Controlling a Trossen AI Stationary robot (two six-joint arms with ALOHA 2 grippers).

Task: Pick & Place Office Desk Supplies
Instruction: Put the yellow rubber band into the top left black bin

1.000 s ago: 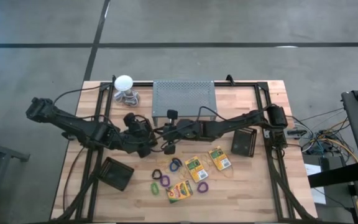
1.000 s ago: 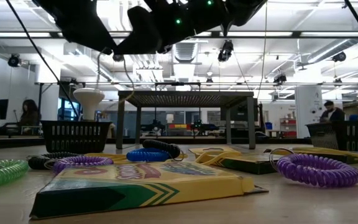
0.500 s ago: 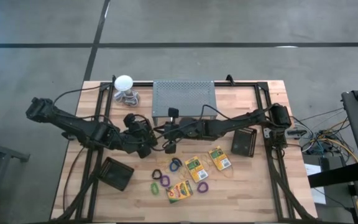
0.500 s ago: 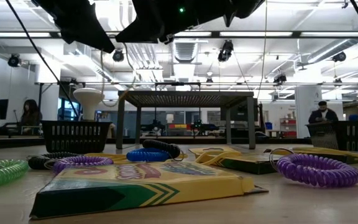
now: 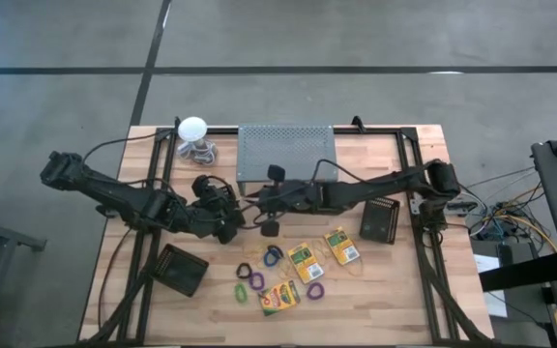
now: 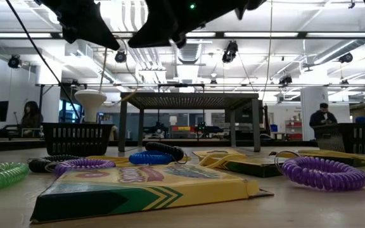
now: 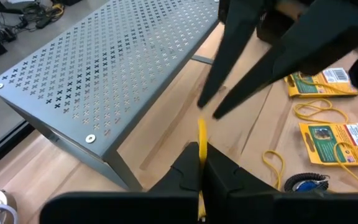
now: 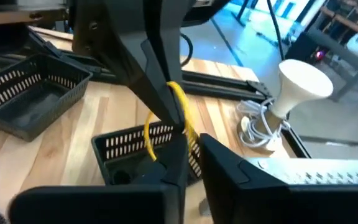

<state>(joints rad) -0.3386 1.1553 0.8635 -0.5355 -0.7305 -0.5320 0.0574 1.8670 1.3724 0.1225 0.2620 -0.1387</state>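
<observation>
Only one item is in the air, so the job looks barely begun. A yellow rubber band [image 7: 201,140] hangs just in front of the grey stand [image 5: 285,152], at its near edge, where the two arms meet above the table. The left gripper [image 7: 200,163] is clamped on it, fingers pressed together with the band pinched between them. The right gripper [image 7: 213,109] faces it tip to tip just beyond. Its fingers stand slightly apart, and in its own wrist view the band droops into the gap between them. Whether they touch the band I cannot tell. I judge this a handover from one arm to the other, nearly complete.

Everything else lies farther out in front of the stand. Three crayon boxes [image 5: 306,261] sit there among purple [image 5: 315,289], green [image 5: 242,290] and blue [image 5: 274,253] loops and more yellowish bands. One black basket [image 5: 379,220] sits in front of the stand's right corner and another [image 5: 180,269] farther out past its left. What they hold I cannot tell. So nearly all the sorting is left.
</observation>
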